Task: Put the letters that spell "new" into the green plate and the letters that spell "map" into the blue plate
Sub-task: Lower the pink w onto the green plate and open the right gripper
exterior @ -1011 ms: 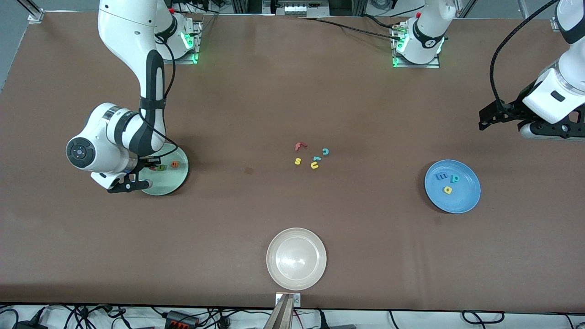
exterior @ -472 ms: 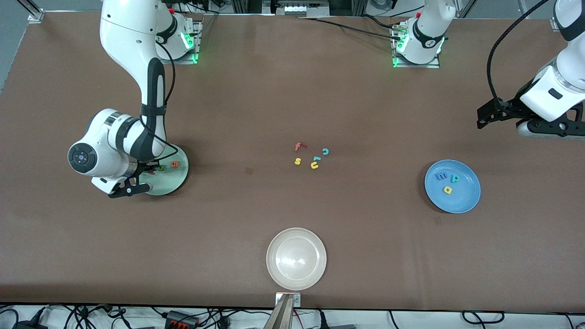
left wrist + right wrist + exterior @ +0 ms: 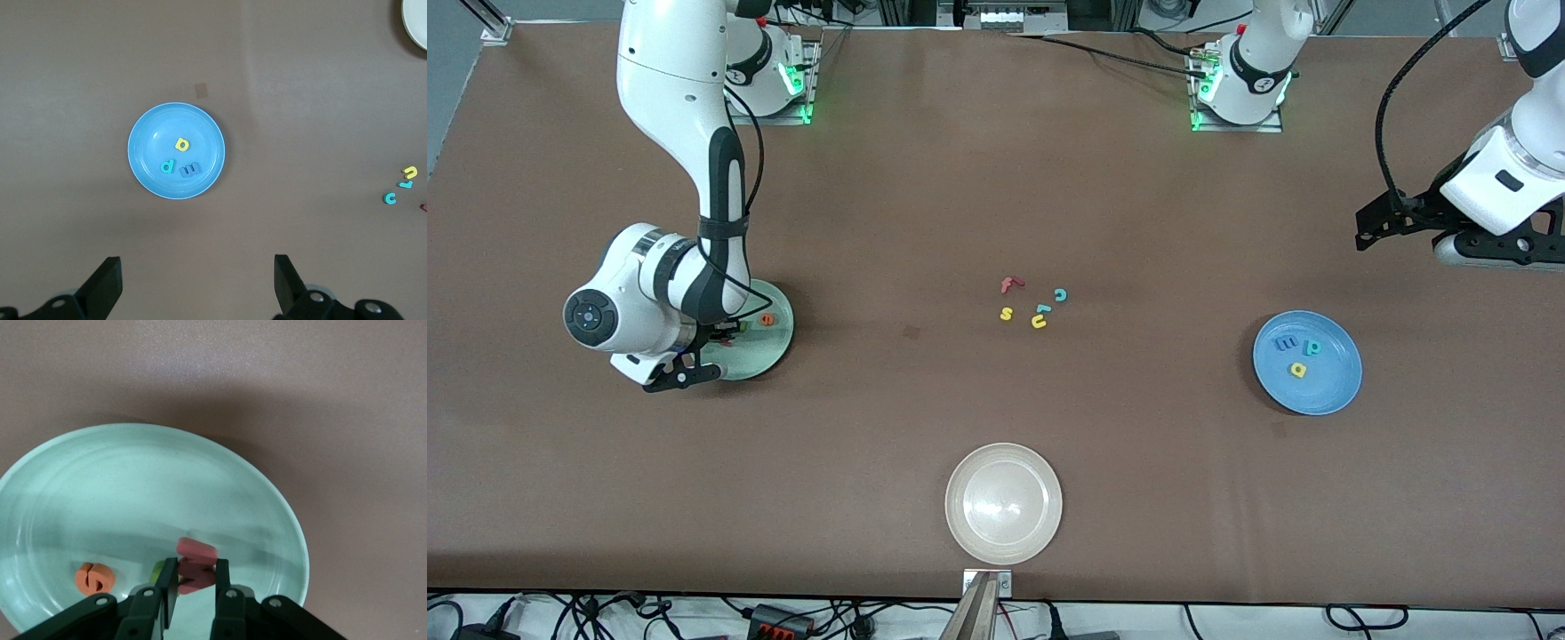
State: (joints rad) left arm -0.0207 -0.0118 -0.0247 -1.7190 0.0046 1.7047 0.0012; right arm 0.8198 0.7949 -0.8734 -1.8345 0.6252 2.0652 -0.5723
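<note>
Across the brown table stand three plates. At the right arm's end, the green plate lies partly under the right arm's wrist. At the left arm's end is the blue plate, and a cream plate sits nearest the front camera, midway between the ends.

Over the green plate, the right gripper has its fingers clamped on the pinkish-red w, low above the plate's floor; whether the w touches the plate cannot be told. An orange e lies in that plate, and a sliver of green n shows just beside the gripper's finger.

The left gripper hangs high over bare table at its own end, fingers spread wide apart and holding nothing; that arm waits.

On the blue plate lie a blue m, a teal p beside it and a yellow a nearer the front camera.

Mid-table, well apart from every plate, is a loose cluster: a red f, a teal c, a yellow s, a yellow u and a small teal piece touching the u, perhaps an l. No other writing can be read.
</note>
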